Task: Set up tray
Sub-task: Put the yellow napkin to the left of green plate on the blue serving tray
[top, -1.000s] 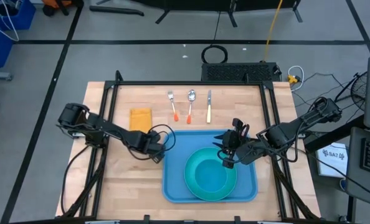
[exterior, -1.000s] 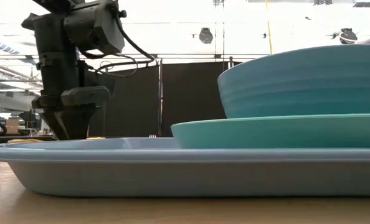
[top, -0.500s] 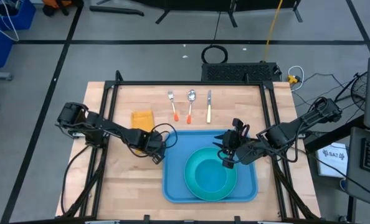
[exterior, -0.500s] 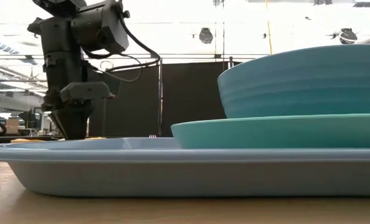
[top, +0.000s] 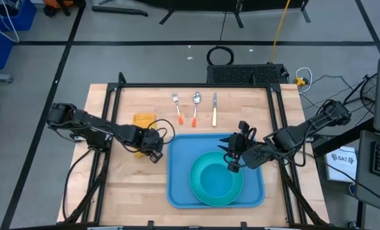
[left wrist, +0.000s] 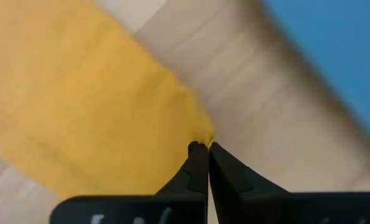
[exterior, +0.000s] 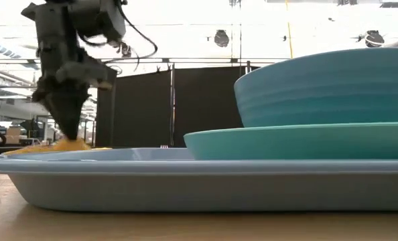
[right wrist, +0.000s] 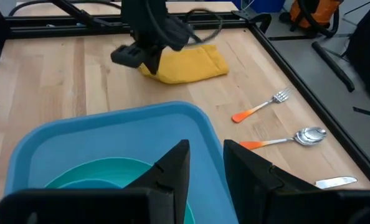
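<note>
**Wooden tabletop and what lies on it**

The tabletop [top: 119,185] is pale wood, framed by black rails. A large blue tray [top: 180,185] lies flat on its near half, right of centre. Beside the tray's far left corner lies a folded yellow cloth [top: 143,119], one corner lifted off the wood. Along the far side three utensils lie side by side: a fork [top: 176,107] with an orange handle, a spoon [top: 196,106] with an orange handle, and a knife [top: 214,108] with a yellowish handle.

You're in robotics lab: framed wooden bench [top: 126,185], taped grey floor [top: 145,64], loose cables [top: 220,55], open hall beyond.
</note>
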`<move>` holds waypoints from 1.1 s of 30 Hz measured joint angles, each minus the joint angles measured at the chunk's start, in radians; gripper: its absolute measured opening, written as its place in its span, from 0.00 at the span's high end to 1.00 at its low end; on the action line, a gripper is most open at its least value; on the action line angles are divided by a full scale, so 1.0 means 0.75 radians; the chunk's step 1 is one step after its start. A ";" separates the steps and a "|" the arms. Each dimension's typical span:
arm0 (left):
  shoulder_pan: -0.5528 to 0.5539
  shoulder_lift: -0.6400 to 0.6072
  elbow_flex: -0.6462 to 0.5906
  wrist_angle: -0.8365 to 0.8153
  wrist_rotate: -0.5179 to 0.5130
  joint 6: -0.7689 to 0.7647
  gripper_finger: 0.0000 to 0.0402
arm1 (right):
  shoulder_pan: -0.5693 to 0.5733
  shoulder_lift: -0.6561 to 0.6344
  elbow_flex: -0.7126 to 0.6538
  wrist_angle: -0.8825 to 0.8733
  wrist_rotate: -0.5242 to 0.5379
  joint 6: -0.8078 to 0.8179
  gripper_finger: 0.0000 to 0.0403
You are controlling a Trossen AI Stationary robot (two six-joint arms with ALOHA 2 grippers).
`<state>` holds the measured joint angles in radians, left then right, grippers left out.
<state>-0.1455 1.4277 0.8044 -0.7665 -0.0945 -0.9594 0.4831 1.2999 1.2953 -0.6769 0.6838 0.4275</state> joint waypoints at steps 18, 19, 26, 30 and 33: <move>0.009 -0.166 0.007 0.232 0.156 -0.051 1.00 | 0.000 0.000 0.000 -0.012 0.009 -0.004 0.78; 0.008 -0.173 0.008 0.260 0.156 -0.060 1.00 | 0.000 0.000 0.000 -0.014 0.029 -0.008 0.78; -0.011 -0.203 0.009 0.582 0.253 -0.003 1.00 | 0.000 -0.003 0.000 -0.022 0.101 -0.018 0.78; -0.046 -0.180 0.011 0.634 0.286 -0.022 1.00 | 0.000 -0.003 0.000 -0.025 0.101 -0.028 0.78; -0.068 -0.135 0.010 0.637 0.320 -0.039 1.00 | 0.000 -0.003 0.000 -0.025 0.105 -0.029 0.78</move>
<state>-0.1962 1.3266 0.8120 -0.2885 0.1456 -0.9885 0.4831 1.2976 1.2953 -0.6954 0.7623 0.4059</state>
